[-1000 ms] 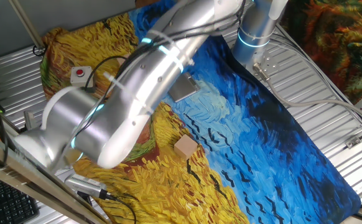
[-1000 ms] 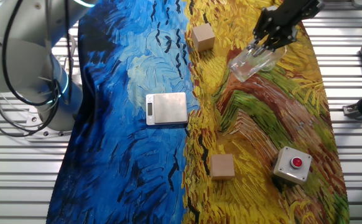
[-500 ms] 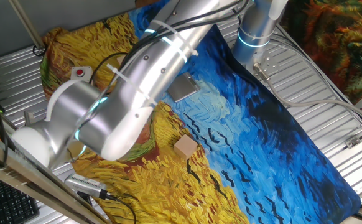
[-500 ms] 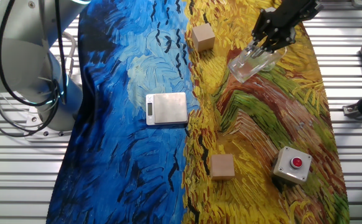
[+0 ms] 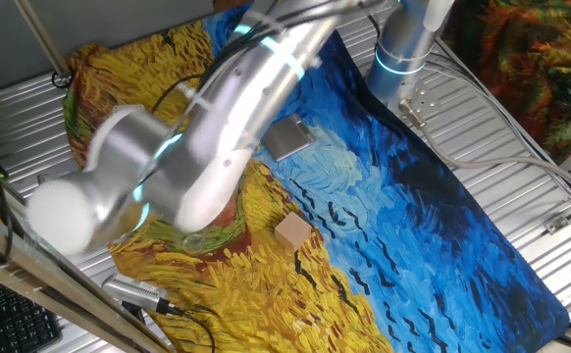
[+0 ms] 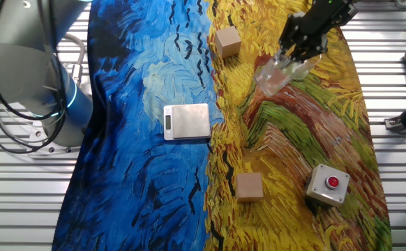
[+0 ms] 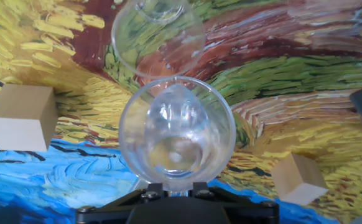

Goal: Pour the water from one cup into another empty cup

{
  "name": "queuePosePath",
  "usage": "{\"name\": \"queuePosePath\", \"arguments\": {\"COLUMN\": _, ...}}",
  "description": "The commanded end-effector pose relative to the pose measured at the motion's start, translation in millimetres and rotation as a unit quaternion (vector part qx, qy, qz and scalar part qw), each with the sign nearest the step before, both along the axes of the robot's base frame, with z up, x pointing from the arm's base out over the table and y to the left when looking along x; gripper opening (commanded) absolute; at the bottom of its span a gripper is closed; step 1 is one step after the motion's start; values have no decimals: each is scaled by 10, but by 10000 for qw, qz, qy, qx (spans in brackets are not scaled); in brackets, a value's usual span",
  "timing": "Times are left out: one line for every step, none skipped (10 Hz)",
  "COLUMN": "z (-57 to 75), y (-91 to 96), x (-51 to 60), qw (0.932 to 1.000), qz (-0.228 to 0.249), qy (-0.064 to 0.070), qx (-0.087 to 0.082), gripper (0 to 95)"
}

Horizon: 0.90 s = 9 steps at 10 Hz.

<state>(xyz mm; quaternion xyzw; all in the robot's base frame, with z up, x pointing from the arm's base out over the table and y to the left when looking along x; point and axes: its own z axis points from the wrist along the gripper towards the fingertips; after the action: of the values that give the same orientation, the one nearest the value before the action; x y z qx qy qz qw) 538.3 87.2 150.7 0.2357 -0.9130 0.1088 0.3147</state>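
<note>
My gripper (image 6: 304, 40) is shut on the larger clear tumbler (image 6: 278, 72) and holds it tilted over the yellow cloth at the far right. In the hand view the gripper (image 7: 176, 186) grips the tumbler (image 7: 176, 134) by its side, its wide rim facing the camera; glints of water (image 7: 176, 155) show low inside it. The smaller clear cup (image 7: 158, 34) stands just beyond the tumbler's rim, faint against the cloth. In one fixed view the arm (image 5: 207, 137) hides one of the cups.
A wooden block (image 6: 227, 40) lies left of the cups, another (image 6: 249, 186) nearer the front. A silver scale (image 6: 187, 120) sits mid-cloth. A red button box (image 6: 328, 185) is at the front right. The hand view shows blocks at left (image 7: 20, 117) and right (image 7: 298, 178).
The gripper has shifted slightly left and tipped the tumbler further over. In one fixed view the arm has shifted a little up and to the right.
</note>
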Motion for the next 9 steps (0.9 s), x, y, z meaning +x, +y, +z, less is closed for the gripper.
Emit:
{"name": "queuePosePath", "arguments": {"z": 16, "y": 38, "x": 53, "qw": 10000, "qz": -70, "qy": 54, "qx": -9, "gripper": 0}}
{"name": "queuePosePath", "arguments": {"z": 20, "y": 37, "x": 50, "qw": 10000, "qz": -94, "qy": 12, "qx": 11, "gripper": 0}}
{"name": "queuePosePath", "arguments": {"z": 20, "y": 36, "x": 48, "qw": 10000, "qz": -60, "qy": -32, "qx": 13, "gripper": 0}}
{"name": "queuePosePath", "arguments": {"z": 19, "y": 32, "x": 41, "qw": 9999, "qz": -117, "qy": -83, "qx": 78, "gripper": 0}}
{"name": "queuePosePath", "arguments": {"z": 19, "y": 30, "x": 38, "qw": 9998, "qz": -114, "qy": -125, "qx": 77, "gripper": 0}}
{"name": "queuePosePath", "arguments": {"z": 20, "y": 30, "x": 38, "qw": 9998, "qz": -101, "qy": -173, "qx": 96, "gripper": 0}}
{"name": "queuePosePath", "arguments": {"z": 21, "y": 30, "x": 37, "qw": 9997, "qz": -91, "qy": -197, "qx": 101, "gripper": 0}}
{"name": "queuePosePath", "arguments": {"z": 25, "y": 31, "x": 36, "qw": 9996, "qz": -110, "qy": -230, "qx": 120, "gripper": 0}}
{"name": "queuePosePath", "arguments": {"z": 31, "y": 31, "x": 33, "qw": 9995, "qz": -115, "qy": -277, "qx": 134, "gripper": 0}}
